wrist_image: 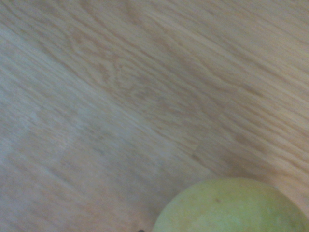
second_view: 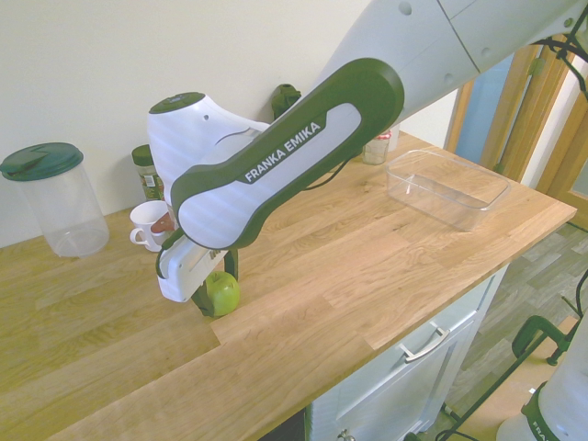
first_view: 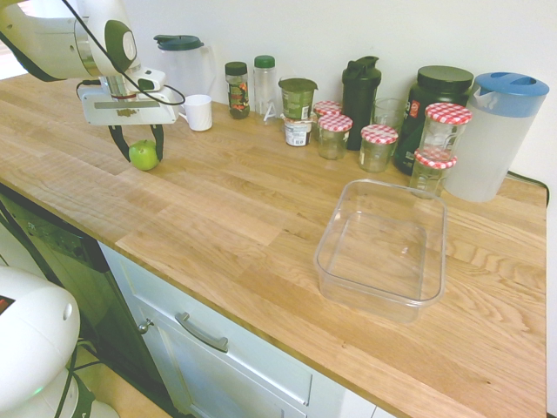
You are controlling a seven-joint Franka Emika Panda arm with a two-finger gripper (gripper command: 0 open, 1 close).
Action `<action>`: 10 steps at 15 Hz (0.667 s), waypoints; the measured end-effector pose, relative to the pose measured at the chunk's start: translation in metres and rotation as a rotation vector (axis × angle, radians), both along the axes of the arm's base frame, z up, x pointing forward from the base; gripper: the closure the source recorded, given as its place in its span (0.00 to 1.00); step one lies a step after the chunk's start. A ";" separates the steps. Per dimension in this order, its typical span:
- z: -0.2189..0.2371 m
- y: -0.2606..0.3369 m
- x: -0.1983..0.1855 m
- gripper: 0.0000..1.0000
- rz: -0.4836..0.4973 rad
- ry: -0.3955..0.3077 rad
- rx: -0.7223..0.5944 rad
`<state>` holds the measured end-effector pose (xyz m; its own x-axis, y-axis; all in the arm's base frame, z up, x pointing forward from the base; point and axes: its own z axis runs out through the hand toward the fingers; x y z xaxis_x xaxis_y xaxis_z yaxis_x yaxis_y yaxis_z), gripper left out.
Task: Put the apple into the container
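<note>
Wrist view fills with blurred wood grain and the apple (wrist_image: 231,205) bulging at its edge; exterior views alone show the tool (first_view: 139,148) low over the surface (first_view: 235,209), fingers spread either side of the apple, grip unclear. Well apart, the container (first_view: 383,248) sits nearer the jars (first_view: 379,144)

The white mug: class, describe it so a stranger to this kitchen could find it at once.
Start at the long wooden counter and follow the row of jars along the wall. The white mug stands beside the green-lidded clear jug. It is the only handled cup there.
</note>
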<state>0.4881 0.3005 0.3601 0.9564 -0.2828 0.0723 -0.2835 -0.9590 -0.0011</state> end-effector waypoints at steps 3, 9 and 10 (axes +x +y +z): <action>0.058 -0.054 0.051 1.00 -0.139 -0.059 0.010; 0.155 -0.302 0.058 1.00 -0.586 -0.063 0.028; 0.152 -0.339 0.048 1.00 -0.649 -0.068 0.026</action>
